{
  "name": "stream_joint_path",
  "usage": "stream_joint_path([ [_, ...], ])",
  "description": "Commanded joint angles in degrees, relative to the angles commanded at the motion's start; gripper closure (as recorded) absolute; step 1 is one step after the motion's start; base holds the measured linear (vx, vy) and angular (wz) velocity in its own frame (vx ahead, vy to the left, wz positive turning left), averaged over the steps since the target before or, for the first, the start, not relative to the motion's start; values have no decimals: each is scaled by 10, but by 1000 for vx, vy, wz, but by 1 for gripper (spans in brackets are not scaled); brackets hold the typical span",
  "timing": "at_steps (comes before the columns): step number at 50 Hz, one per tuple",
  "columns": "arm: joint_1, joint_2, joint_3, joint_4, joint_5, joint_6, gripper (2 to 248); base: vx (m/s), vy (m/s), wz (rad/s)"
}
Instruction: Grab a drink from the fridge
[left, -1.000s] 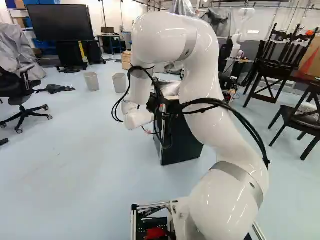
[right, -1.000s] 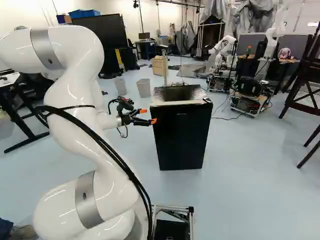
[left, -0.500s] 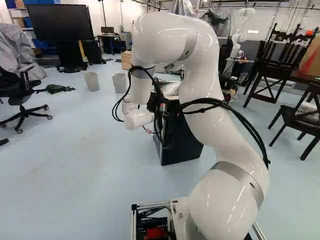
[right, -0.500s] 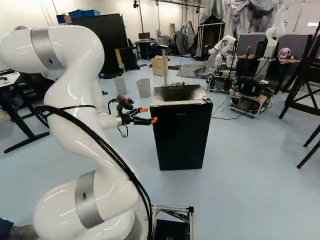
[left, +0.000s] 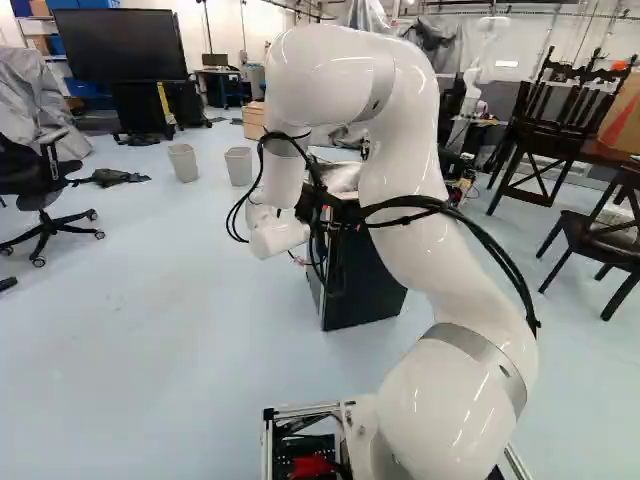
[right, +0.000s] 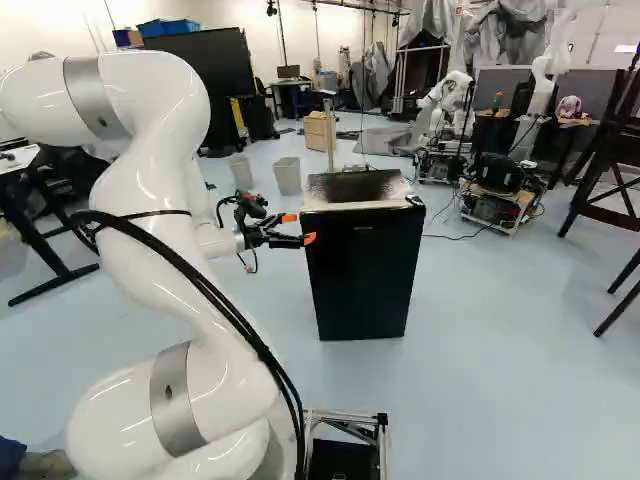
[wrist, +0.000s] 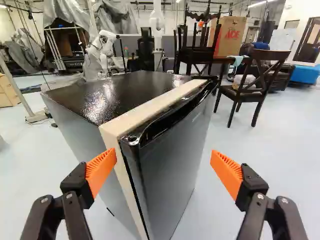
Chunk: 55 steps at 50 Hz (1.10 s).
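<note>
1. Black gripper (right: 299, 229), just left of centre in the right base view: its two fingers stand wide apart, with nothing gripped between their orange pads (wrist: 101, 170).
2. Black fridge (right: 365, 275) stands on the floor (right: 520, 350) in the middle of that frame; in the left base view it sits right of centre, partly hidden behind the white arm (left: 455, 400).
3. Its long axis runs upright, from the floor to a flat, glossy top (wrist: 127, 95).
4. Its door (wrist: 172, 167) looks back toward the base, nearly square to the right base camera, and lies against the body.
5. From the gripper (wrist: 163, 167) in the wrist view, the fridge is ahead and turned at an angle: the side panel (wrist: 82, 125) and the door meet at an upright edge that shows between the fingers.
6. A pale band (wrist: 145, 112) separates top and door; it and the door's curved upper lip (wrist: 175, 112) run away from the gripper, farther ahead.
7. One finger shows over the side panel, the other over floor beyond the door; whether either touches the fridge, I cannot tell.
8. Two pale bins (right: 287, 176) stand beyond, upper left of centre in the right base view.
</note>
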Motion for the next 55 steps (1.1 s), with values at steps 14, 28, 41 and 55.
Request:
stream_joint_path([
  [14,-3,-3,-6,0,0,0,3,0,0,0],
  [28,-8,-4,-8,0,0,0,3,0,0,0],
  [41,-15,-4,-8,0,0,0,3,0,0,0],
  [55,-21,-4,-7,0,0,0,3,0,0,0],
])
